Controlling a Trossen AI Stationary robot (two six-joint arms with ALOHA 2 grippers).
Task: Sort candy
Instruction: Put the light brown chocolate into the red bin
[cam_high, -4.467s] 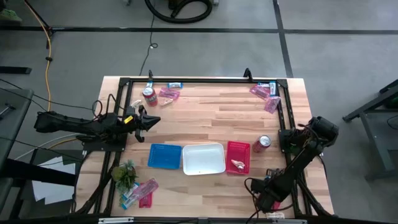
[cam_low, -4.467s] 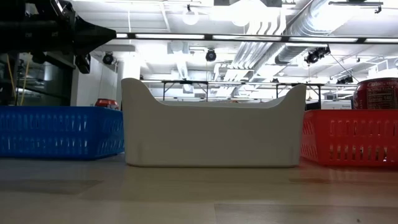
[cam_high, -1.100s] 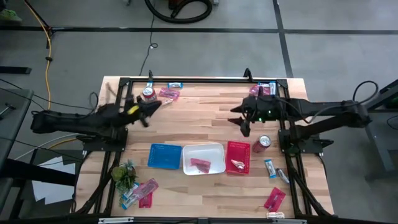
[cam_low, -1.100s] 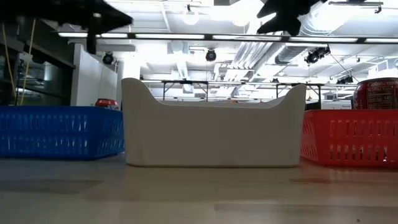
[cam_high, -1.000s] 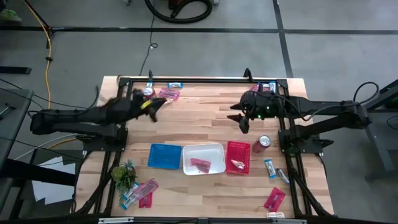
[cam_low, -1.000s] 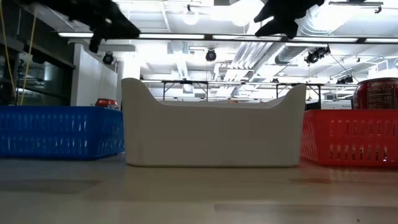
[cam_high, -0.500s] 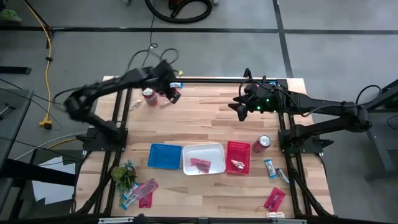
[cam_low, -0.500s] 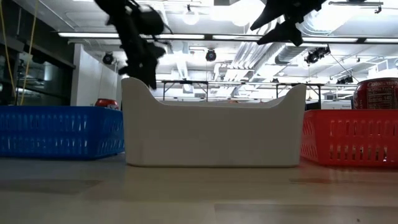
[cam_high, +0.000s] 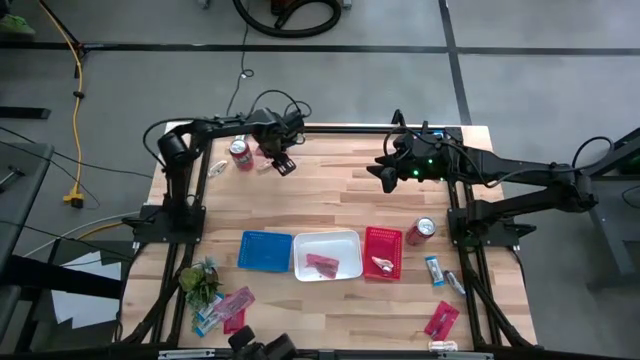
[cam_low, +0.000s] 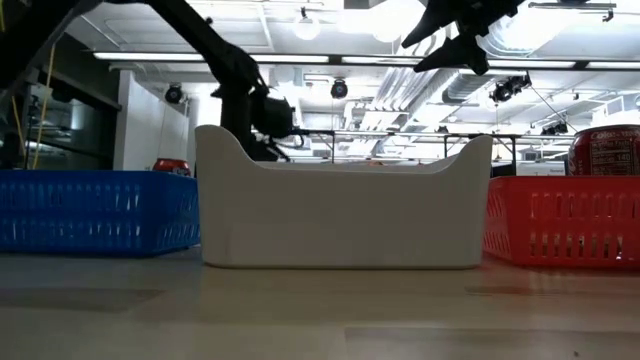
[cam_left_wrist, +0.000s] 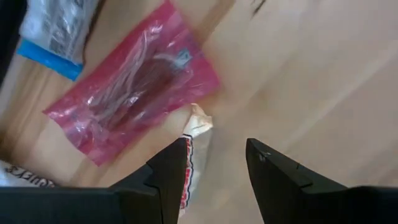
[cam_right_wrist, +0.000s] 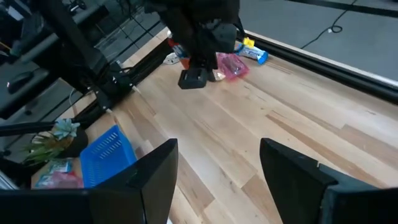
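My left gripper (cam_left_wrist: 211, 165) hangs open over the far-left pile; the pink packet (cam_left_wrist: 134, 93) lies just beyond my fingertips, lengthwise aslant. Right gripper (cam_high: 385, 178) waits open, far right.

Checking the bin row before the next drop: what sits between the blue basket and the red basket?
The white tray, holding one pink candy, sits between the blue basket and the red basket; the high view shows it, and the low view confirms the order.
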